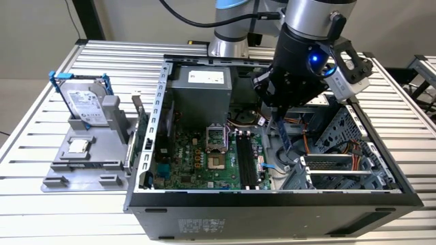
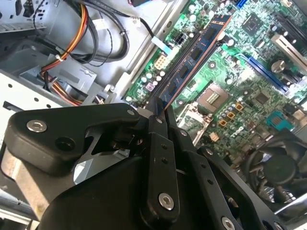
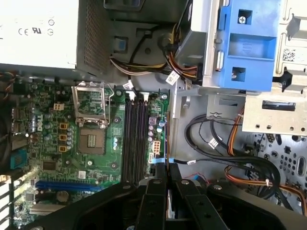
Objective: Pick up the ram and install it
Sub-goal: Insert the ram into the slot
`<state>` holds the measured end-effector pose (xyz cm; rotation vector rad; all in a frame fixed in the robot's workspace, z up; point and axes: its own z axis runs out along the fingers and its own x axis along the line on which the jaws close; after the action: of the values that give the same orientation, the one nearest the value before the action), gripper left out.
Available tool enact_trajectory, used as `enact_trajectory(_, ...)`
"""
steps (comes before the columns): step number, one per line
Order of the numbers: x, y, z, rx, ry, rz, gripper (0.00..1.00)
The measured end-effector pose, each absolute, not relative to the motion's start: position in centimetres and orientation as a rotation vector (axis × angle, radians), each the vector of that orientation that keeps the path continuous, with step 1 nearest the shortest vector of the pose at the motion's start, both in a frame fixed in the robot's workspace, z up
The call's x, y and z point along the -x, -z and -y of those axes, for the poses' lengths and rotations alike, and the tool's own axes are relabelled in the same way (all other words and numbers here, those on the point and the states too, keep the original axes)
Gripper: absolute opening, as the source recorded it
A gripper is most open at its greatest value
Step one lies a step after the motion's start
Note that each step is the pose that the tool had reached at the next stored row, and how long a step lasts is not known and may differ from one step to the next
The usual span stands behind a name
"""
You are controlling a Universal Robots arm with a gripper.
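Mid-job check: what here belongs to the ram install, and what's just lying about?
Job: black tool, shut on the thin bluish-dark ram stick; long black slots on the green motherboard.
Lying about: silver hard drive in blue frame; small square silver chip.

— What colour is the ram (image 2: 194, 60)?
— Dark blue, with a row of black chips and a coppery edge. The jaws are matte black.
— And the motherboard (image 3: 103, 165)?
— Green, with black slots (image 3: 128, 139) and one blue slot (image 3: 67, 184).
— The rest?
— Bright blue drive bay (image 3: 249, 48), orange, yellow and black wires (image 3: 182, 62), silver ribbed worktop (image 1: 41, 204).
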<state>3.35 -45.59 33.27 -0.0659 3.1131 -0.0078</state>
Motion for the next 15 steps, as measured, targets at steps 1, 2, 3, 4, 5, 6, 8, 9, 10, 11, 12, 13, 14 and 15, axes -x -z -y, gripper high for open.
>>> enact_trajectory(1, -3.4, -33.2, 45.4, 0.064, 0.008, -3.113, 0.0)
enact_trajectory(2, -3.4, -33.1, 45.2, 0.062, 0.008, -3.113, 0.0)
enact_trajectory(3, -3.4, -33.0, 44.9, 0.061, 0.008, -3.113, 0.0)
enact_trajectory(4, -3.4, -32.9, 44.6, 0.061, 0.008, -3.113, 0.0)
enact_trajectory(5, -3.4, -32.9, 44.4, 0.059, 0.008, -3.113, 0.0)
enact_trajectory(6, -3.4, -32.8, 44.2, 0.057, 0.008, -3.113, 0.0)
enact_trajectory(8, -3.4, -32.6, 43.9, 0.05, 0.008, -3.113, 0.0)
enact_trajectory(9, -3.4, -32.5, 43.8, 0.045, 0.008, -3.113, 0.0)
enact_trajectory(10, -3.4, -32.4, 43.8, 0.039, 0.008, -3.114, 0.0)
enact_trajectory(11, -3.4, -32.3, 43.7, 0.032, 0.008, -3.114, 0.0)
enact_trajectory(12, -3.4, -32.2, 43.6, 0.026, 0.009, -3.114, 0.0)
enact_trajectory(13, -3.4, -32.0, 43.6, 0.021, 0.009, -3.114, 0.0)
enact_trajectory(14, -3.4, -31.9, 43.6, 0.018, 0.01, -3.114, 0.0)
enact_trajectory(15, -3.4, -31.8, 43.6, 0.014, 0.01, -3.114, 0.0)
